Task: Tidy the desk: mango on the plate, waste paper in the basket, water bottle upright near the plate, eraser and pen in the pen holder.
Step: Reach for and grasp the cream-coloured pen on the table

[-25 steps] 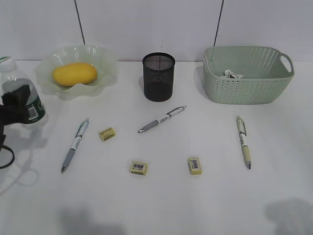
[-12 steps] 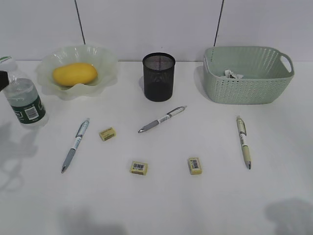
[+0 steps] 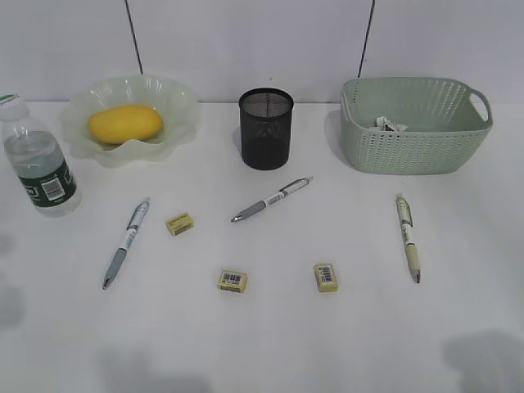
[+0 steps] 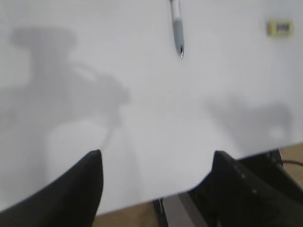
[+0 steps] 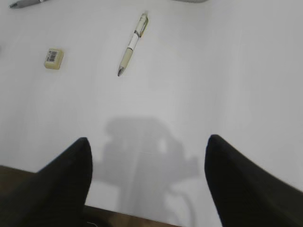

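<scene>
Black mesh pen holder [image 3: 266, 128]: the landmark, upright at the back middle of the desk [image 3: 270, 344]; all places below are given from it.
Water bottle [image 3: 37, 160]: far left of it, upright, just beside the plate [image 3: 176, 102] that holds the mango [image 3: 125, 124].
Left gripper [image 4: 156, 165]: jaws spread wide, holding nothing, over the near desk edge; the left pen [image 4: 177, 26] lies ahead of it, tip toward the claw.
Left pen's axis: left and forward of the holder, running near-to-far, slightly slanted.
Erasers: three, forward of the holder; left [image 3: 179, 223], middle [image 3: 232, 281], right [image 3: 326, 277].
Middle pen [image 3: 271, 199]: just in front, diagonal.
Basket [image 3: 360, 139]: right of it, waste paper [image 3: 389, 124] inside.
Right gripper [image 5: 147, 163]: wide open, empty; the right pen [image 5: 133, 44] lies ahead, nearer this arm, I judge.
</scene>
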Tool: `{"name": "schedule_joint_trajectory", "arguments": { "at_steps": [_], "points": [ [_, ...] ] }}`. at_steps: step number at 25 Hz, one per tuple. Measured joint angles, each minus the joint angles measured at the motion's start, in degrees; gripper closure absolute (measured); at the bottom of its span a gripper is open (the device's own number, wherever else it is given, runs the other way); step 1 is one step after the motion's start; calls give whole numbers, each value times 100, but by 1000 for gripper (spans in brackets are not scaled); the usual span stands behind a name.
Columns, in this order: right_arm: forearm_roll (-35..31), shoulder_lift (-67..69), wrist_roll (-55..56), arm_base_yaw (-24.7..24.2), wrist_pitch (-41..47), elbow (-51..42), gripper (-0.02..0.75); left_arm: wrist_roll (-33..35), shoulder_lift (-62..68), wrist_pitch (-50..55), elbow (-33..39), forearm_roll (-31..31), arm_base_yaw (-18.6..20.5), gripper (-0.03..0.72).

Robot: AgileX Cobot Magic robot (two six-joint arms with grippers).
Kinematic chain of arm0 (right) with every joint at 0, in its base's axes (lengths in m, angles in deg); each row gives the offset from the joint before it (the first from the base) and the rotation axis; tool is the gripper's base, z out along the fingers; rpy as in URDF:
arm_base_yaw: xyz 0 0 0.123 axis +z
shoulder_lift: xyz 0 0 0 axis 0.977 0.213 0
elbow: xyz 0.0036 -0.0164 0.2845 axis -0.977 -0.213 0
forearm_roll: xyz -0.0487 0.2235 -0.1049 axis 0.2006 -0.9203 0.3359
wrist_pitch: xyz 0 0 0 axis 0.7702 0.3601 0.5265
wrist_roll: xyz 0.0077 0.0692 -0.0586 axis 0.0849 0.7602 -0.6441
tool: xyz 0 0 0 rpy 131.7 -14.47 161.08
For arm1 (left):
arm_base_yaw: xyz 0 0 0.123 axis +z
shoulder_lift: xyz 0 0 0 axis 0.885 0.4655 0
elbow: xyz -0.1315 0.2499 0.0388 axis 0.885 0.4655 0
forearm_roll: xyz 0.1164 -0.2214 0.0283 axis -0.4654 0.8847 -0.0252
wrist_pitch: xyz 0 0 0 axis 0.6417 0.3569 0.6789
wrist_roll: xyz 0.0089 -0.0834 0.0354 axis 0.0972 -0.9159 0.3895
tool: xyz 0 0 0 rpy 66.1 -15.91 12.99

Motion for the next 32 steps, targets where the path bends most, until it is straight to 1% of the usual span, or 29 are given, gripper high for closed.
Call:
{"name": "schedule_joint_trajectory", "arguments": {
  "at_steps": [2, 5, 11, 15, 18, 20, 26, 30, 32],
  "points": [
    [0, 91, 0, 0, -80, 46, 154, -57, -112, 317, -11, -36, 0, 166],
    [5, 356, 23, 0, -164, 80, 154, -139, -624, 439, -15, -23, -5, 190],
    [-2, 1286, 222, 0, -530, 105, 154, -139, -1742, 465, -15, -36, -6, 195],
    [-84, 2282, 343, 0, -624, 122, 154, -139, -2533, 467, 13, -173, -6, 195],
    [-241, 3031, 371, 0, -626, 239, 154, -139, -3058, 472, 227, -341, -6, 197],
    [-317, 3604, 400, 0, -626, 420, 154, -139, -3390, 472, 457, -386, -6, 197],
    [-359, 4776, 472, 0, -625, 1212, 162, -139, -4016, 510, 1190, -445, -6, 197],
    [-364, 5629, 565, 0, -600, 1772, 166, -139, -4058, 485, 1254, -504, -6, 197],
    [-364, 6001, 622, 0, -598, 2032, 166, -139, -4062, 241, 1306, -504, -6, 197]
  ]
}}
